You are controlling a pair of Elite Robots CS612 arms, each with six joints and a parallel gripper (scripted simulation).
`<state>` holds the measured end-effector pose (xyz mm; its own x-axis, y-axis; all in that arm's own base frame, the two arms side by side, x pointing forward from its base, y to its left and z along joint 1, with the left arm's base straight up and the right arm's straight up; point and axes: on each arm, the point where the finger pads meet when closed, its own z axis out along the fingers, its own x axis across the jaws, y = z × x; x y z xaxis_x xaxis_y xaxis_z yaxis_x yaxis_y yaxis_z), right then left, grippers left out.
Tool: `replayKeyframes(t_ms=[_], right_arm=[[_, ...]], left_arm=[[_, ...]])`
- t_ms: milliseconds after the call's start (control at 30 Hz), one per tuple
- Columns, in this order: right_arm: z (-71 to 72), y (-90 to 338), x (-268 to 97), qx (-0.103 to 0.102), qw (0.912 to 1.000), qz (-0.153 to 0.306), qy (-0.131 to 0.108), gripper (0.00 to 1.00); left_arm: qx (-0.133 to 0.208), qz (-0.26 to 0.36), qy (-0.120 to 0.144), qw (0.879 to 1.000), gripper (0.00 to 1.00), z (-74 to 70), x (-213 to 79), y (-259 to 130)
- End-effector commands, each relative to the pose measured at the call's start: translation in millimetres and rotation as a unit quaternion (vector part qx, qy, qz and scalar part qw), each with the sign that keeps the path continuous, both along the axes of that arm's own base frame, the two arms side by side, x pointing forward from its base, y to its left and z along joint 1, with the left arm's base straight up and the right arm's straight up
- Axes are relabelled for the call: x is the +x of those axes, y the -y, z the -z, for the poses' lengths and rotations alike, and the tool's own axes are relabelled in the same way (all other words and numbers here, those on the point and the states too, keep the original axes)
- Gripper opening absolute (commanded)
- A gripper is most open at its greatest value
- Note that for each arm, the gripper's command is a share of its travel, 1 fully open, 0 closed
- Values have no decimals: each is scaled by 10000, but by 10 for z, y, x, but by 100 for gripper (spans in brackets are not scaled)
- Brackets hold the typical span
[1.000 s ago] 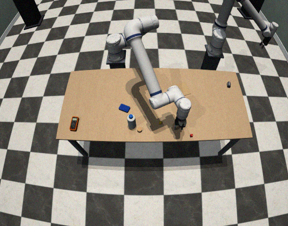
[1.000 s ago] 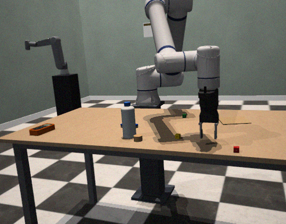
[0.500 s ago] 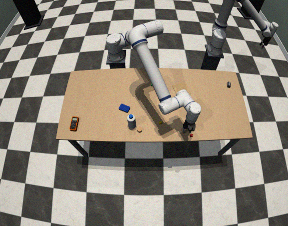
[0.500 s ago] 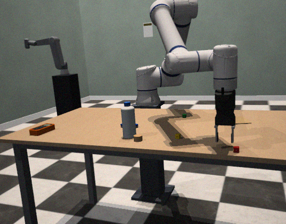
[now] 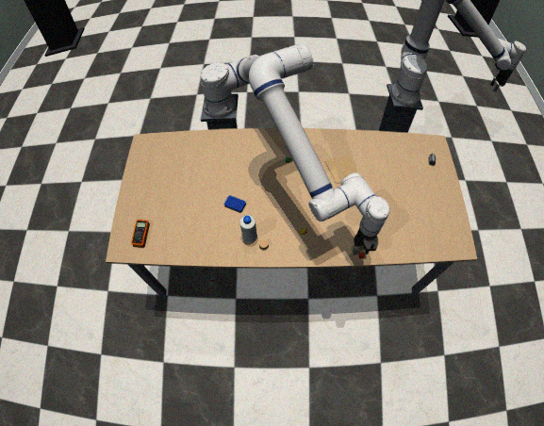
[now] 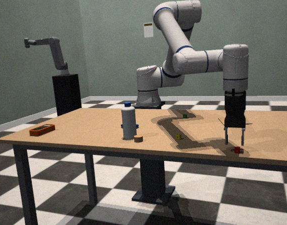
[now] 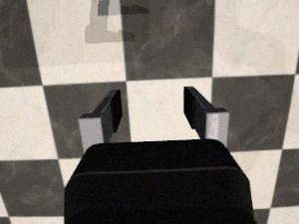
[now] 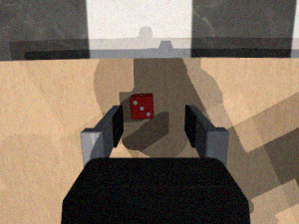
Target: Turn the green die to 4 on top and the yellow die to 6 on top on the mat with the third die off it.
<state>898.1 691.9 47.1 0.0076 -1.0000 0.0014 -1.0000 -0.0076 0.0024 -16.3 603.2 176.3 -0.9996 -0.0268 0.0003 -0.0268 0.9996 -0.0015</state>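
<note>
My right gripper [image 5: 364,251] [image 6: 234,144] [image 8: 153,117] is open above the red die [image 5: 362,254] [image 6: 237,150] [image 8: 142,107], which sits near the table's front edge, off the mat, with 3 on top. The die shows ahead of the finger gap, toward the left finger in the right wrist view. The yellow die [image 5: 304,231] [image 6: 178,137] and green die [image 5: 288,159] [image 6: 185,116] stand on the table, off the mat; their pips are too small to read. The mat [image 5: 343,167] shows as a thin-edged patch, partly hidden. My left gripper [image 5: 494,85] [image 7: 151,101] is open over the floor.
A bottle [image 5: 249,231] [image 6: 129,123] stands left of the yellow die, beside a wooden disc [image 5: 264,245] [image 6: 138,139]. A blue box [image 5: 235,204] lies behind it. An orange multimeter [image 5: 140,233] [image 6: 42,130] lies far left, a small dark object [image 5: 432,159] far right.
</note>
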Motion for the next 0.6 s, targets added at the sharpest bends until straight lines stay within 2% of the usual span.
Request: replayKeyframes(t_ms=[0, 567], right_arm=[[-24, -49, 29, 7, 10000, 0, 12, 100], [-24, -67, 37, 7, 10000, 0, 12, 100]], left_arm=[[7, 0, 1, 10000, 100, -7, 1, -5], [7, 0, 1, 10000, 100, -7, 1, -5]])
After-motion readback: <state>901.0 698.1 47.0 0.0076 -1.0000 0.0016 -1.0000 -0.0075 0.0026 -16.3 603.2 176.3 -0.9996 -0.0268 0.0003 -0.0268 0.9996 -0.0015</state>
